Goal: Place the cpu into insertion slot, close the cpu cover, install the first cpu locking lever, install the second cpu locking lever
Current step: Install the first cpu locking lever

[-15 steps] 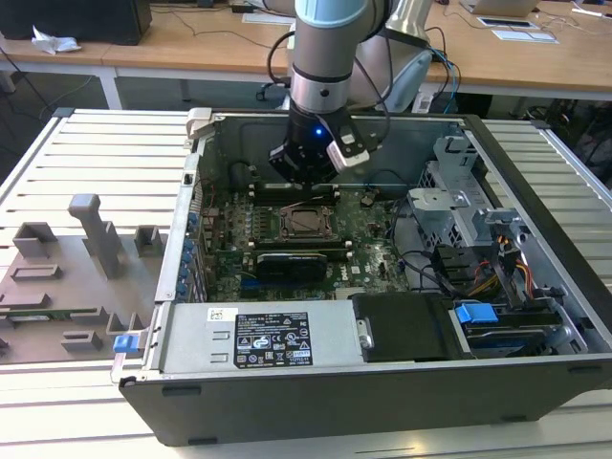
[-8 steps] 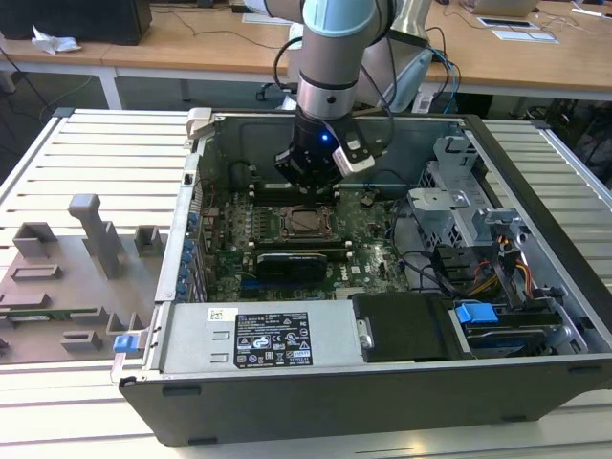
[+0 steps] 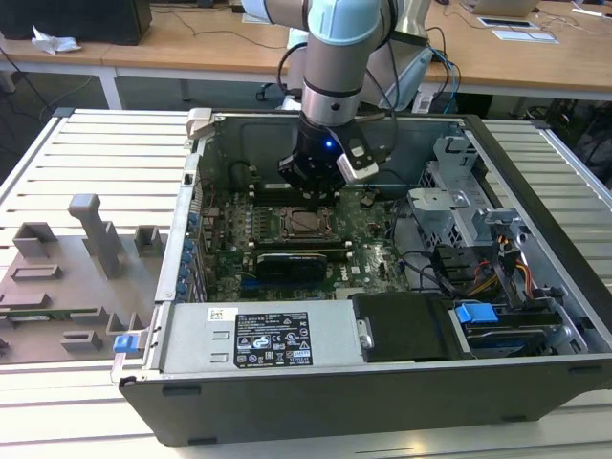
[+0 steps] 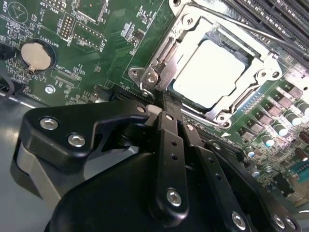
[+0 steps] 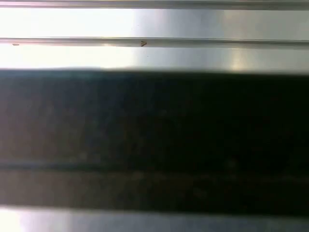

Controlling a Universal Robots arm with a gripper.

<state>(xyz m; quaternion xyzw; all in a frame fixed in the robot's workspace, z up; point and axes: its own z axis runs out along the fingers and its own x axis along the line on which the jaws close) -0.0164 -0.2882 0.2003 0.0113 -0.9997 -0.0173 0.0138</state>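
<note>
The cpu (image 4: 212, 72) lies flat in the insertion slot on the green motherboard, its silver top showing through the window of the cpu cover (image 4: 186, 31). The cover is down over it. A thin locking lever (image 4: 231, 21) runs along the socket's far side, and another lever ends in a hook (image 4: 144, 87) at the near corner. My gripper (image 4: 167, 102) is shut with nothing between its fingers, its tip just beside that hooked lever end. In the exterior view the gripper (image 3: 316, 191) hangs right above the socket (image 3: 308, 223).
The open computer case (image 3: 287, 397) surrounds the board, with its power supply box (image 3: 258, 337) in front and drive bays with cables (image 3: 488, 277) on the exterior view's right. Memory slots (image 4: 285, 14) lie past the socket. A grey fixture tray (image 3: 67, 277) sits outside, on the exterior view's left.
</note>
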